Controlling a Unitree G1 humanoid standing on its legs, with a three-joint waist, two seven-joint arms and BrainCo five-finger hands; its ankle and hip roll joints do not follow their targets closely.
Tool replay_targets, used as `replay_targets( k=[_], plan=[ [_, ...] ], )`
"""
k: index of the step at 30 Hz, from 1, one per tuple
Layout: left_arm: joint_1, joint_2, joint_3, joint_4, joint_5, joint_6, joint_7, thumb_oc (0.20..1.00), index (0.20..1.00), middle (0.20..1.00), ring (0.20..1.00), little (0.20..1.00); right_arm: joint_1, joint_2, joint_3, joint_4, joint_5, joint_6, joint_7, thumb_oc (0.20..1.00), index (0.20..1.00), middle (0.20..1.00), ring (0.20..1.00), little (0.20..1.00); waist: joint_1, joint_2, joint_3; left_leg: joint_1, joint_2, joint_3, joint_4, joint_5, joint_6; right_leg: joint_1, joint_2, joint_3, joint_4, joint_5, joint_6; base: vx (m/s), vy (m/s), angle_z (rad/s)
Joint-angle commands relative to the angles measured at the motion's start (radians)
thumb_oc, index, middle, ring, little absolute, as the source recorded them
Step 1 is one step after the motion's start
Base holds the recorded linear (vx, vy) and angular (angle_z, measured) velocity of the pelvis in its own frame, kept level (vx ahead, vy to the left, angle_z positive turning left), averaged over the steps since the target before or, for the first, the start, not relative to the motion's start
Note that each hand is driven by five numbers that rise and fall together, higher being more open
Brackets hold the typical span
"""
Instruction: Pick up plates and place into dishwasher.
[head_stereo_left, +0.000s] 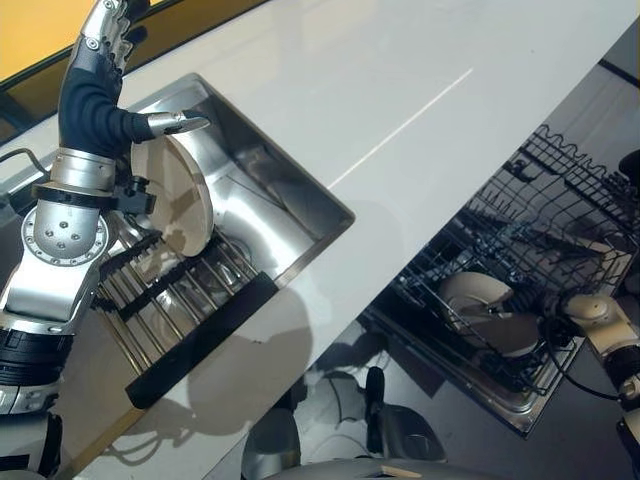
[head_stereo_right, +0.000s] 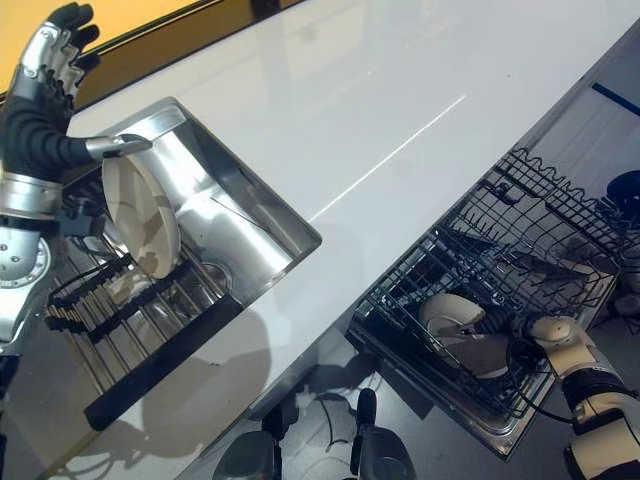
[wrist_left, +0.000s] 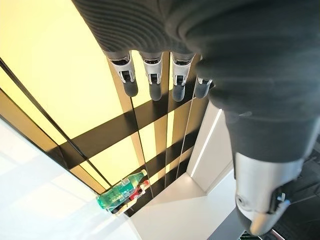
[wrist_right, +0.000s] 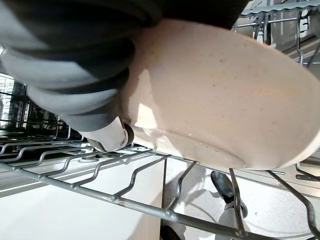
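Left hand (head_stereo_left: 100, 60) raised, fingers straight — right hand (wrist_right: 75, 75) against a plate (wrist_right: 220, 100).

Bright glare on the countertop (head_stereo_left: 420, 90) (soft shadows below).

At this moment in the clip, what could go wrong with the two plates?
The plate at the right hand lies low over the dishwasher rack wires; it could knock them or settle crooked. The other plate stands on edge in the sink rack beside the left hand's thumb; a nudge may tip it.
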Motion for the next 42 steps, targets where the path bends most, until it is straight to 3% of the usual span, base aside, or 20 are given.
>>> replay_targets(
  k=[1, 2, 3, 15, 24, 32, 42],
  plan=[
    [-0.062, -0.016, 0.034, -0.010, -0.012, -0.025, -0.009, 1.000, 1.000, 1.000, 1.000, 1.000, 0.147, 0.117, 0.107, 0.041, -0.045, 0.053, 0.058, 0.200, 0.200, 0.200, 0.200, 0.200, 0.026, 0.005, -0.026, -0.178, -0.027, -0.033, 0.125, 0.014, 0.019, -0.015, -0.034, -0.009, 0.048, -0.073, 0.005, 0.03, -0.013, 0.05],
    [-0.055, -0.015, 0.039, -0.011, -0.014, -0.028, -0.013, 1.000, 1.000, 1.000, 1.000, 1.000, 0.158, 0.115, 0.096, 0.034, -0.042, 0.056, 0.043, 0.442, 0.442, 0.442, 0.442, 0.442, 0.025, 0.002, -0.032, -0.171, -0.026, -0.030, 0.120, 0.013, 0.019, -0.007, -0.032, -0.008, 0.042, -0.072, 0.007, 0.04, -0.008, 0.06],
    [-0.046, -0.015, 0.045, -0.012, -0.015, -0.028, -0.020, 1.000, 1.000, 1.000, 1.000, 1.000, 0.172, 0.112, 0.083, 0.024, -0.043, 0.060, 0.031, 1.000, 1.000, 1.000, 1.000, 1.000, 0.024, -0.001, -0.037, -0.160, -0.024, -0.028, 0.113, 0.013, 0.019, 0.002, -0.031, -0.006, 0.037, -0.072, 0.008, 0.06, -0.008, 0.06],
    [0.025, -0.010, 0.096, 0.016, -0.019, -0.042, -0.062, 1.000, 1.000, 1.000, 1.000, 1.000, 0.273, 0.060, -0.065, -0.161, -0.047, 0.086, -0.150, 1.000, 1.000, 1.000, 1.000, 1.000, 0.006, -0.033, -0.093, -0.091, -0.011, -0.006, 0.074, 0.006, 0.023, 0.055, -0.021, 0.015, 0.014, -0.068, 0.021, 0.05, -0.003, 0.00],
    [0.151, -0.022, 0.175, 0.039, -0.018, -0.088, -0.075, 1.000, 1.000, 1.000, 1.000, 1.000, 0.317, -0.047, -0.290, -0.471, -0.112, 0.108, -0.306, 1.000, 1.000, 1.000, 1.000, 1.000, -0.032, -0.038, -0.136, -0.050, -0.011, 0.013, 0.048, -0.001, 0.026, 0.071, -0.017, 0.034, 0.008, -0.069, 0.024, 0.05, 0.037, -0.04],
    [0.293, -0.074, 0.273, 0.019, 0.028, -0.104, -0.077, 1.000, 1.000, 1.000, 1.000, 1.000, 0.351, -0.052, -0.432, -0.687, -0.291, 0.151, -0.346, 1.000, 1.000, 1.000, 1.000, 1.000, -0.053, -0.022, -0.175, -0.006, -0.013, 0.027, 0.010, 0.000, 0.032, 0.092, -0.010, 0.051, -0.001, -0.078, 0.024, 0.06, 0.061, -0.07],
    [0.380, -0.040, 0.342, 0.050, 0.252, -0.114, -0.008, 1.000, 1.000, 1.000, 1.000, 1.000, 0.412, -0.064, -0.562, -0.919, -0.331, 0.142, -0.367, 1.000, 1.000, 1.000, 1.000, 1.000, -0.079, -0.014, -0.222, 0.025, 0.004, 0.031, -0.026, 0.010, 0.026, 0.108, 0.020, 0.065, -0.007, -0.098, 0.013, 0.01, 0.007, 0.00]
  ],
)
